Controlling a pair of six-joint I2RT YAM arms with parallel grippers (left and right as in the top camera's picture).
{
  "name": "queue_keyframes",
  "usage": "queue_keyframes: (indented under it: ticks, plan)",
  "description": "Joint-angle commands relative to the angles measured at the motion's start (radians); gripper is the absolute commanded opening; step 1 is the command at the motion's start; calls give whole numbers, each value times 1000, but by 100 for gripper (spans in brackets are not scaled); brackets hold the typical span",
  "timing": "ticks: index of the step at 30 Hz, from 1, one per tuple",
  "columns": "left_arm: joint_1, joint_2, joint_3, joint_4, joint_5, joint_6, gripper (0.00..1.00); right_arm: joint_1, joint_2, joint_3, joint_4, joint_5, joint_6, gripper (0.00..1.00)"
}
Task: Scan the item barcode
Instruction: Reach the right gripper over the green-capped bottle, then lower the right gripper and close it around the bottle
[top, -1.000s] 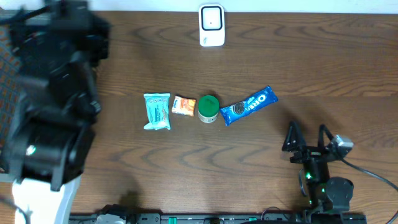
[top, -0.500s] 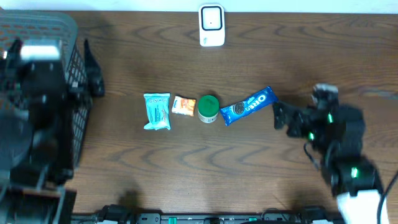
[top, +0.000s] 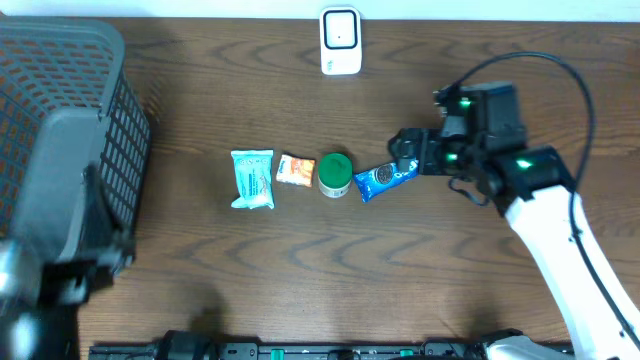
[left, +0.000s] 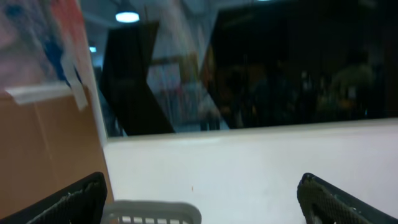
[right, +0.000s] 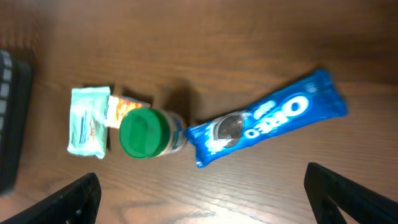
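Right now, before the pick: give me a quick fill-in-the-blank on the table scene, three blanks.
1. The wrapper of the blue pack reads ____ in white letters.
2. The jar next to the pack has a ____ lid.
3. The right hand hovers above one end of the pack, holding nothing, its fingers ____.

Missing words: Oreo; green; open.

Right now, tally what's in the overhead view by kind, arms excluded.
Snack packets: 3 (teal packet, orange packet, blue Oreo pack)
Jars: 1 (green-lidded jar)
Scanners: 1 (white scanner)
Baskets: 1 (grey basket)
Total: 6
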Motion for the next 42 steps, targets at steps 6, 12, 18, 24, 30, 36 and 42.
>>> queue_keyframes:
  ticks: [6,12,18,24,30,36,42]
  plan:
    - [4,-169,-1,-30,21,-18,98,222,252,326,-225,199,178,99]
    - [4,-186,-2,-74,21,-18,98,266,493,555,-360,199,227,99]
    - [4,-257,-31,-82,20,-16,98,269,640,666,-424,194,267,99]
    - [16,-399,-165,-56,20,-5,98,286,685,667,-424,180,333,99]
    - [51,-499,-308,-23,20,-5,98,321,693,666,-386,137,325,99]
    - [60,-507,-356,-11,20,-5,98,335,749,666,-390,139,301,99]
    - [60,-507,-359,-8,20,-5,98,330,797,666,-390,143,233,99]
